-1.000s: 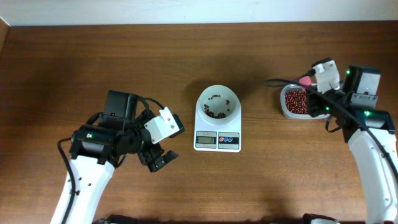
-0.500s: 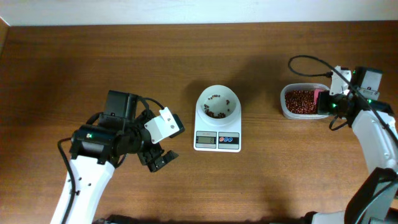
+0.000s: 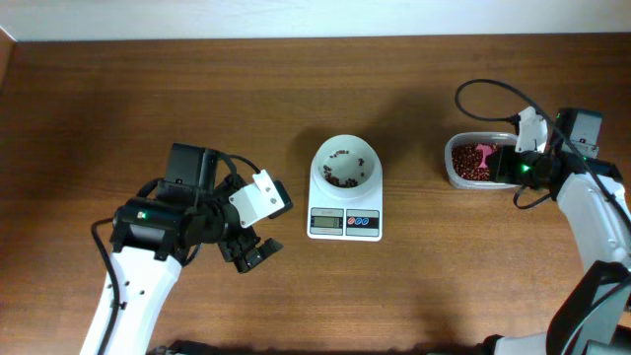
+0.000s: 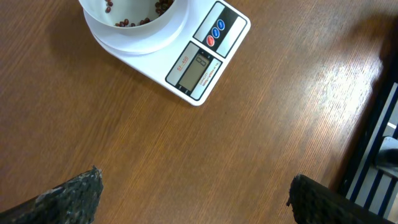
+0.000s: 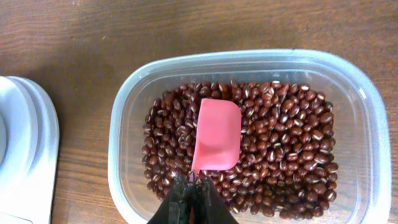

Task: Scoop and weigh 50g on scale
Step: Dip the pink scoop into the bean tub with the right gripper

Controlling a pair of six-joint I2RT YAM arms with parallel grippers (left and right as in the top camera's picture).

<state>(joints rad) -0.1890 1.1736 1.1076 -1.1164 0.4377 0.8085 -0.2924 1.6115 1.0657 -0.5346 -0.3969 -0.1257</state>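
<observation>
A brown wood-grain table [image 3: 197, 99] filled the overhead view, with a strip of pale wall along its 12 o'clock edge.

The right gripper [image 5: 190, 198] had its jaws pressed together on the thin handle of a pink scoop [image 5: 217, 134]. The blade lay flat on the red beans [image 5: 280, 137] in a clear plastic container [image 5: 119, 134], and no beans lay on its visible face. The left gripper [image 3: 251, 252] hung with its jaws wide apart and nothing between them, above bare wood at about 8 o'clock from the scale.

The main risk, as I judged it, was the narrow pinch on that handle. A loaded blade could twist in the jaws and shed beans onto the wood on the way across. A shallow pass might bring up almost nothing, and a heaped one could overshoot the target, because beans tipped into the bowl are hard to take out again. The container looked light and nothing held it, so a hard push into the beans might slide it.

The scale [image 3: 344, 225] sat at the middle of the table, with the container well apart at its 3 o'clock. It was small and white, with a grey display and blue and red buttons on its 6 o'clock edge. A round white bowl [image 3: 320, 158] at its 12 o'clock end held only a thin scatter of beans. The reading was too small to make out.
</observation>
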